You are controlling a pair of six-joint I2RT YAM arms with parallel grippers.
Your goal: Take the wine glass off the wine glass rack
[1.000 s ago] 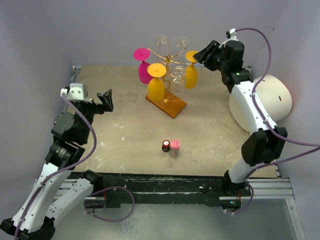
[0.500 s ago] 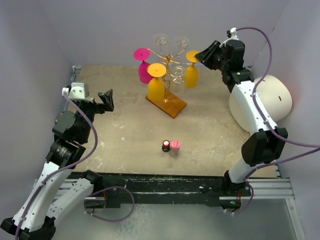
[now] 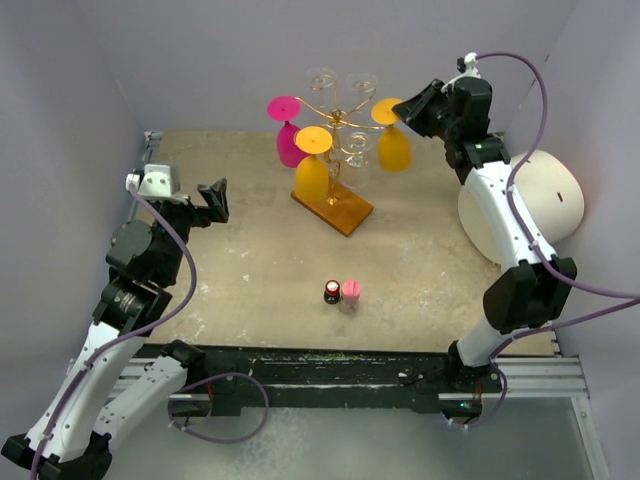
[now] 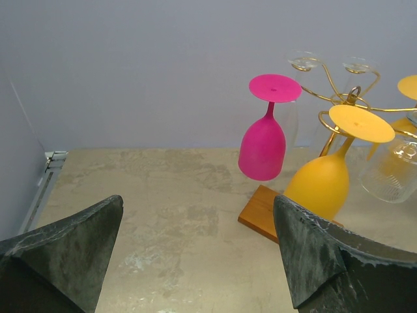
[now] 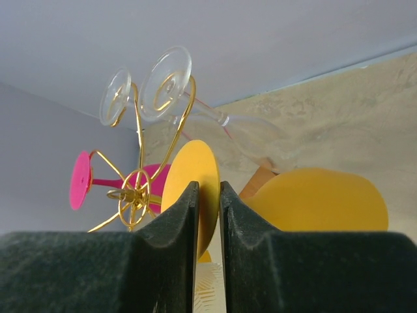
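The wine glass rack (image 3: 338, 120) is a gold wire stand on a brown wooden base (image 3: 335, 206) at the back of the table. A pink glass (image 3: 288, 142), a yellow glass (image 3: 312, 172) and clear glasses (image 3: 356, 152) hang on it upside down. My right gripper (image 3: 404, 108) is shut on the foot (image 5: 195, 177) of another yellow wine glass (image 3: 394, 148), holding it just right of the rack's arms; its bowl (image 5: 319, 199) shows in the right wrist view. My left gripper (image 3: 213, 200) is open and empty, left of the rack (image 4: 339, 104).
A small dark bottle (image 3: 331, 292) and a pink-capped one (image 3: 351, 291) stand in the middle of the table. A large white rounded object (image 3: 525, 205) sits at the right by my right arm. Grey walls close in the back and sides.
My right gripper has moved slightly up with the yellow glass, drawing it away from the rack's arm. The left arm has barely moved.
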